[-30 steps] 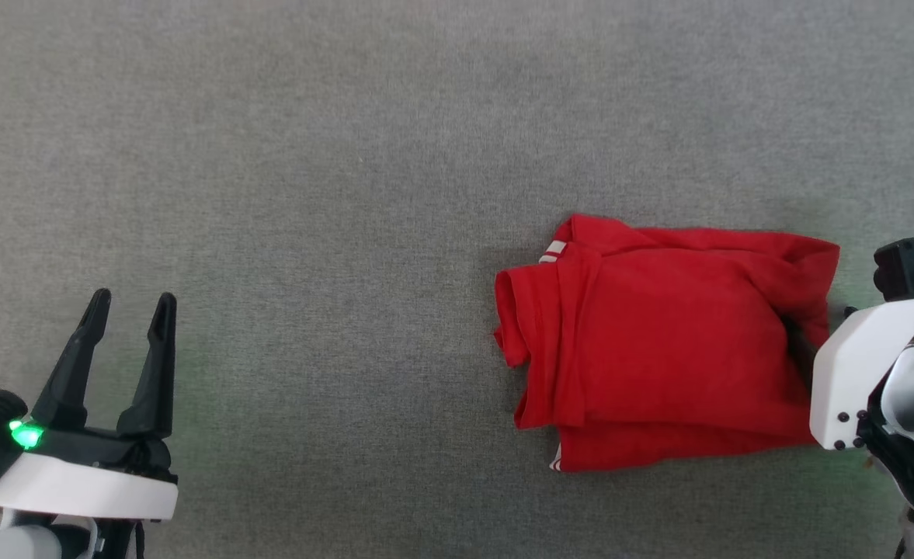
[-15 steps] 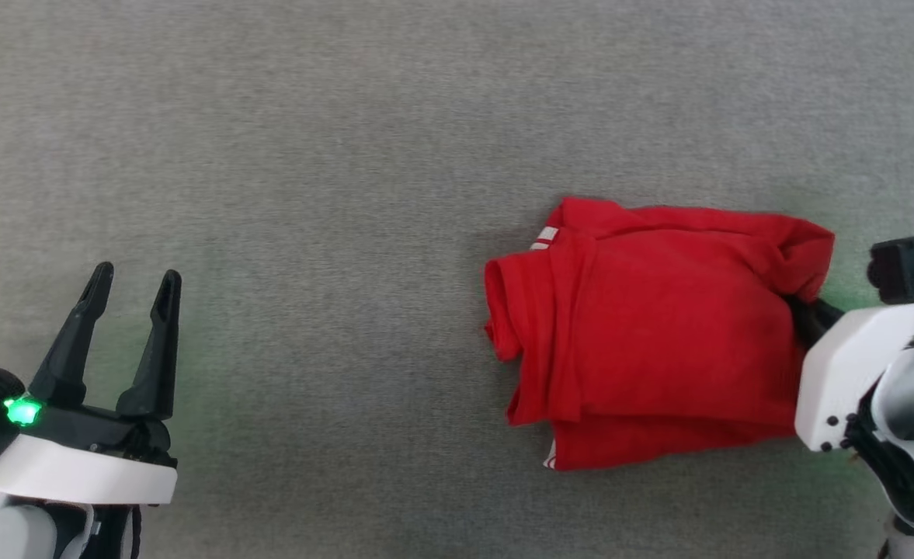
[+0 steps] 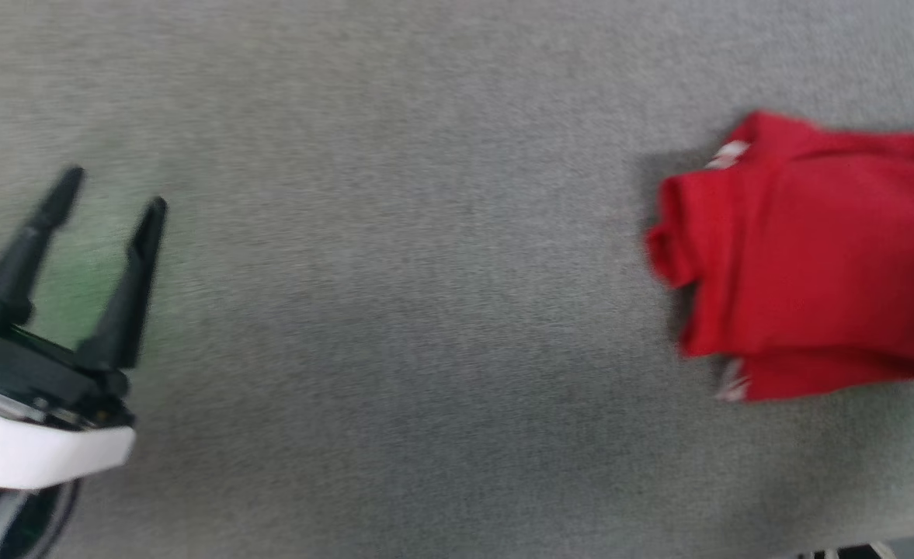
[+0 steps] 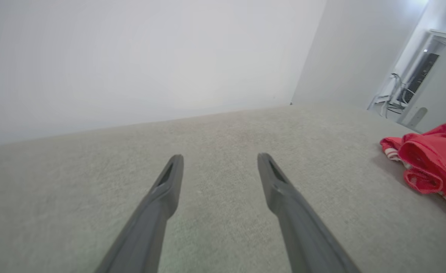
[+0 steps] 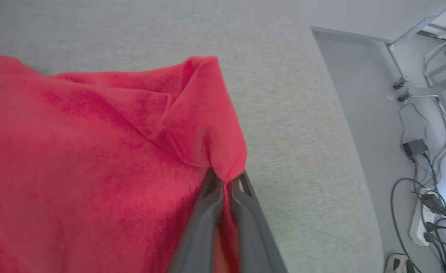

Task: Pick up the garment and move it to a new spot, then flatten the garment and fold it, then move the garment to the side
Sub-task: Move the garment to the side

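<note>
The folded red garment [image 3: 814, 264] lies on the grey felt table at the head view's right edge, white stripe trim showing at its left corners. In the right wrist view my right gripper [image 5: 224, 182] is shut on the garment's [image 5: 94, 151] edge, red cloth pinched between the two dark fingers and bunched over their tips. My left gripper [image 3: 111, 190] stands open at the far left, well away from the cloth, nothing between its fingers. The left wrist view shows the left gripper [image 4: 219, 161] over bare table, with the garment [image 4: 431, 163] at the right edge.
The grey table surface [image 3: 394, 310] stretches wide between gripper and garment. The table's right edge [image 5: 344, 113] runs close beside the garment, with floor, cables and a power strip [image 5: 423, 212] below. A white wall [image 4: 132, 57] rises behind the table.
The head view has shifted and blurred, and the garment now sits at the right edge and the right arm is out of frame. The garment's right end has bunched where it is pinched.
</note>
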Available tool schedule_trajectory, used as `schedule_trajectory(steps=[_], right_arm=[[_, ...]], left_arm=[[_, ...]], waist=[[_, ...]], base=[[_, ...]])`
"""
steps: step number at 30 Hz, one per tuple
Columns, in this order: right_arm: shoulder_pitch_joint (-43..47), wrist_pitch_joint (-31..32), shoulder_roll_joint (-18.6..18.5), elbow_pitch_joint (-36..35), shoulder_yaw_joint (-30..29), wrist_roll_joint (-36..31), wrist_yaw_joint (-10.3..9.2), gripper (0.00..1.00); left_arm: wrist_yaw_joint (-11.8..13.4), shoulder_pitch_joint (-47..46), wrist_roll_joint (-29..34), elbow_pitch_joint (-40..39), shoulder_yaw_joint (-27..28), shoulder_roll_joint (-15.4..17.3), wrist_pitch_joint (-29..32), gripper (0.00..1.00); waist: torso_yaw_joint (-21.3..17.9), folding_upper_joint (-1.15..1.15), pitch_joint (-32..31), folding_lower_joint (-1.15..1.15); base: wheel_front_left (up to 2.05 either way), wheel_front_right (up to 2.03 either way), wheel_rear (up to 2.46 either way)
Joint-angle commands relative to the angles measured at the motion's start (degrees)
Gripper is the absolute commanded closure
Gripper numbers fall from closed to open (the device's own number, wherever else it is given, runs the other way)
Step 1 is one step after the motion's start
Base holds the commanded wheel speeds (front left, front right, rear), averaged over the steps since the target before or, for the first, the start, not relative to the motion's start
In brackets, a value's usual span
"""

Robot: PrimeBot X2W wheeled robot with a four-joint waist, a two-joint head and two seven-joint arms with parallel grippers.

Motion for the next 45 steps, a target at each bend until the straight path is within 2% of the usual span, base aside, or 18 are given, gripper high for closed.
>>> schedule_trajectory(steps=[1,9,18,26,34,35,36,37,42,45], right_arm=[[-2.25,-1.83,0.41,0.34,-2.44,-0.44,-0.15,1.0],[-11.42,-10.18,2.16,1.93,-15.74,-3.75,-0.16,1.0],[-21.63,-17.91,4.03,6.68,-24.81,-7.76,-0.16,1.0],[-26.39,-22.89,5.09,12.97,-26.48,-9.75,-0.15,1.0],[-28.82,-26.8,5.73,16.69,-26.43,-11.93,-0.15,1.0],[-28.89,-27.09,5.75,17.13,-26.33,-12.18,-0.15,0.69],[-28.78,-27.75,5.78,17.34,-26.01,-12.39,-0.15,0.17],[-28.73,-28.42,5.75,17.42,-25.92,-12.84,-0.15,0.0],[-27.1,-29.05,4.57,17.63,-22.14,-13.61,-0.15,0.0],[-25.62,-28.51,3.44,18.05,-16.99,-13.37,-0.15,0.0]], left_arm=[[0.14,-1.62,0.08,-1.06,0.63,1.41,-0.1,0.0],[0.14,-5.87,-1.5,-5.73,3.34,7.49,-0.1,0.0],[0.15,-11.11,-4.24,-10.64,4.92,12.58,-0.09,0.0],[0.14,-14.24,-3.9,-11.16,1.83,15.02,-0.09,0.0],[0.15,-14.51,-4.85,-9.69,1.16,13.85,-0.1,0.0],[0.15,-14.61,-4.91,-9.46,1.05,13.51,-0.1,0.0],[0.15,-14.66,-4.98,-9.25,0.93,13.2,-0.1,0.0],[0.15,-14.65,-4.99,-8.99,0.74,12.84,-0.1,0.0],[0.14,-13.11,-5.43,-5.85,0.42,9.46,-0.1,0.0],[0.14,-11.72,-5.33,-3.19,-0.12,7.15,-0.1,0.0]], waist=[[-3.11,0.0,3.17,0.0],[-5.37,0.0,7.19,0.0],[-6.8,0.0,10.51,0.0],[-7.42,0.0,11.85,0.0],[-7.47,0.0,11.76,0.0],[-7.32,0.0,11.43,0.0],[-7.15,0.0,11.05,0.0],[-6.93,0.0,10.59,0.0],[-5.34,0.0,6.68,0.0],[-4.12,0.0,3.44,0.0]], base=[[0.0,0.0,0.0],[0.0,0.0,0.0],[0.0,0.0,0.0],[0.0,0.0,0.0],[0.0,0.0,0.0],[0.0,0.0,0.0],[0.0,0.0,0.0],[0.0,0.0,0.0],[0.0,0.0,0.0],[0.0,0.0,0.0]])
